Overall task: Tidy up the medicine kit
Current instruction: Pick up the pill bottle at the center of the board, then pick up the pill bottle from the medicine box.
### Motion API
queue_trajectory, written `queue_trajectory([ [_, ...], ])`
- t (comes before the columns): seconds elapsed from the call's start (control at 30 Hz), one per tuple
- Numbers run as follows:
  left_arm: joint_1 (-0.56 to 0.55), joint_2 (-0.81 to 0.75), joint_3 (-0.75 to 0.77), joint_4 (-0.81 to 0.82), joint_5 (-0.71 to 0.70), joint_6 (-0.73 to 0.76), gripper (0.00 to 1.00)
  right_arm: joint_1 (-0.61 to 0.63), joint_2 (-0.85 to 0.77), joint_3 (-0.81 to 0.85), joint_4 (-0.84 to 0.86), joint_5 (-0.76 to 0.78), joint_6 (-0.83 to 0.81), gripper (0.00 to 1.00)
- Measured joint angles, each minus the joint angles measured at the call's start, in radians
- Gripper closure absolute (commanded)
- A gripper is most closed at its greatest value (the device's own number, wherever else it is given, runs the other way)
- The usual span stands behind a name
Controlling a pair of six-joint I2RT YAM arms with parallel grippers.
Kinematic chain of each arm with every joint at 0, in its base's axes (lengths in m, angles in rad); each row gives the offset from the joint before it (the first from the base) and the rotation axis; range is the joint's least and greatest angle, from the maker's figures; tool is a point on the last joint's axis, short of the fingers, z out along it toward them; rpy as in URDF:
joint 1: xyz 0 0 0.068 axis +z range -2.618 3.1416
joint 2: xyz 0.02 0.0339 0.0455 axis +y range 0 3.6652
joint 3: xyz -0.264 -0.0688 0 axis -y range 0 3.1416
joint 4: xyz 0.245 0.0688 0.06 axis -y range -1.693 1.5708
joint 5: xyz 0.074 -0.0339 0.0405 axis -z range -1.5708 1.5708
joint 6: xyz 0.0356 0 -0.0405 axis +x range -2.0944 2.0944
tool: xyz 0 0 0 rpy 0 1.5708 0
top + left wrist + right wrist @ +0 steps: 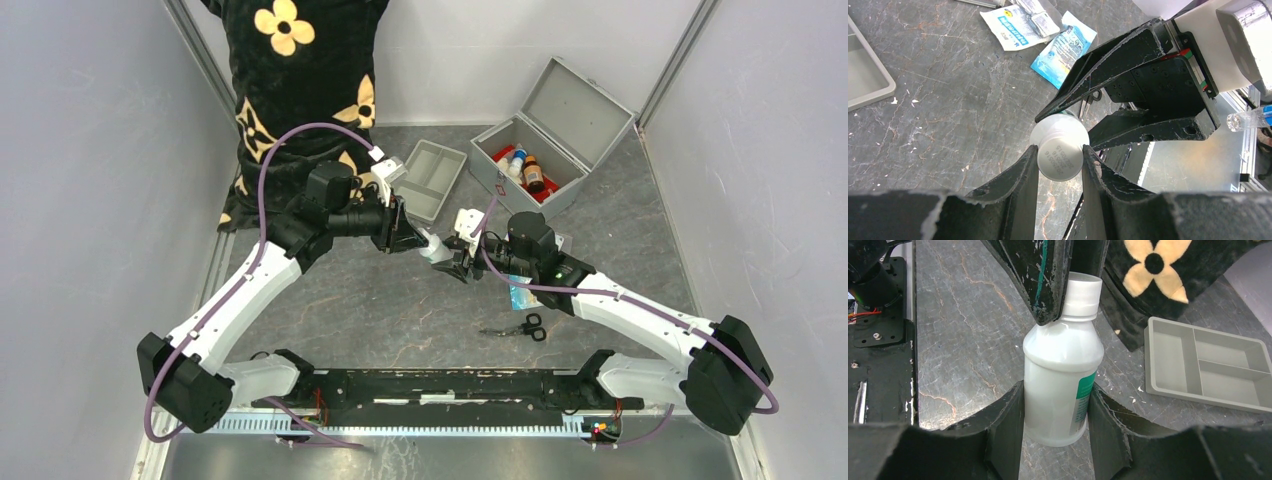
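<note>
The right gripper (1057, 389) clamps the body of a white bottle (1063, 352), and the left gripper (1060, 152) pinches its cap. Just beyond the left gripper lies a grey tray (432, 178). Farther out, beyond the right gripper, the medicine kit (580, 108) stands with its lid open.

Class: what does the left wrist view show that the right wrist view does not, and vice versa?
Left wrist only: paper sachets. Right wrist only: flowered black cloth, green label. Shared: the white bottle, clamped by the left gripper and the right gripper, plus the grey tray.
</note>
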Motion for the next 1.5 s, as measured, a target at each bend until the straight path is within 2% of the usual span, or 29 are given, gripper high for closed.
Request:
queue_trajectory([
  [0.53,-0.003,0.008,0.002,0.0,-0.001,0.0,0.98,0.0,0.0,0.0,-0.008,0.001,-0.001,0.65],
  [0.67,-0.004,0.016,0.008,-0.001,-0.001,0.0,0.98,0.0,0.0,0.0,-0.01,0.007,0.0,0.4],
  [0.83,-0.016,0.02,0.014,0.0,-0.018,-0.002,0.98,0.001,-0.002,0.003,-0.008,0.056,0.027,0.31],
  [0.97,-0.034,0.021,0.031,-0.003,-0.192,-0.035,0.98,0.001,-0.023,0.022,-0.018,0.195,0.062,0.27],
  [1.13,-0.033,0.06,0.039,-0.037,-0.462,-0.105,0.98,-0.007,-0.073,0.083,-0.035,0.504,0.115,0.25],
  [1.23,-0.031,0.111,0.039,-0.07,-0.602,-0.144,0.98,-0.051,-0.065,0.151,-0.068,0.669,0.155,0.26],
  [1.33,-0.031,0.163,0.038,-0.109,-0.707,-0.175,0.98,-0.163,-0.004,0.262,-0.151,0.724,0.209,0.27],
  [1.5,-0.031,0.202,0.014,-0.161,-0.816,-0.198,0.97,-0.379,0.251,0.565,-0.357,0.69,0.239,0.32],
])
